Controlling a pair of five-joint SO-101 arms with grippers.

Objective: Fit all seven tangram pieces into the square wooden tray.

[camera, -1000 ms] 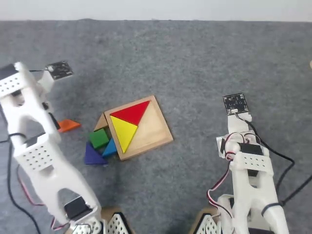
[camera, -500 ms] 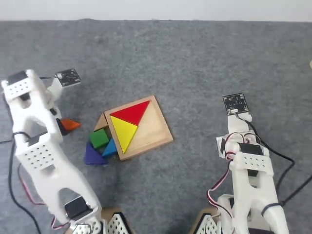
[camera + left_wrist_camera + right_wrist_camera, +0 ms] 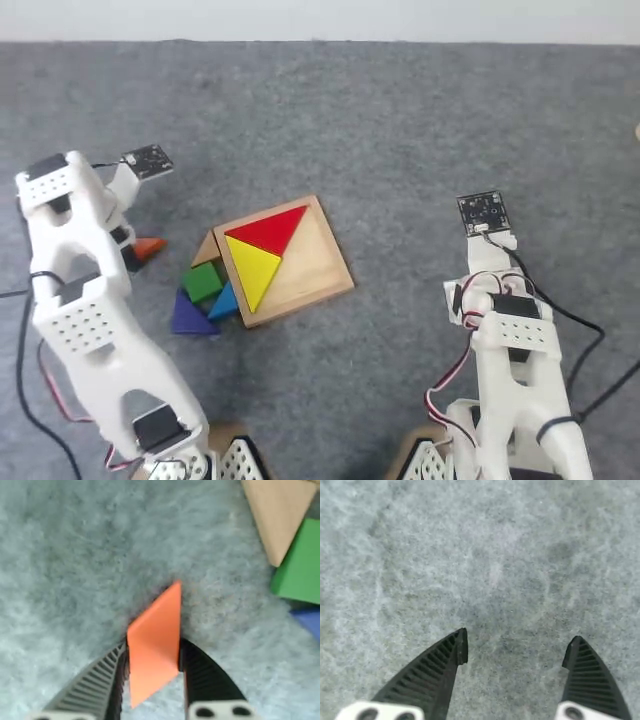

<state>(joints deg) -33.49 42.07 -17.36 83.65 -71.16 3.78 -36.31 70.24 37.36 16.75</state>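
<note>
Here the left claw (image 3: 152, 649) pinches the orange piece (image 3: 156, 630).

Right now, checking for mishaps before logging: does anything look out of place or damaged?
Nothing damaged. The wooden tray sits askew; the green square lies outside beside it; the left gripper holds the orange piece.

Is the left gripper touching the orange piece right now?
Touching. The left wrist view shows the orange piece wedged inside the left gripper, both fingers pressed against its sides.
</note>
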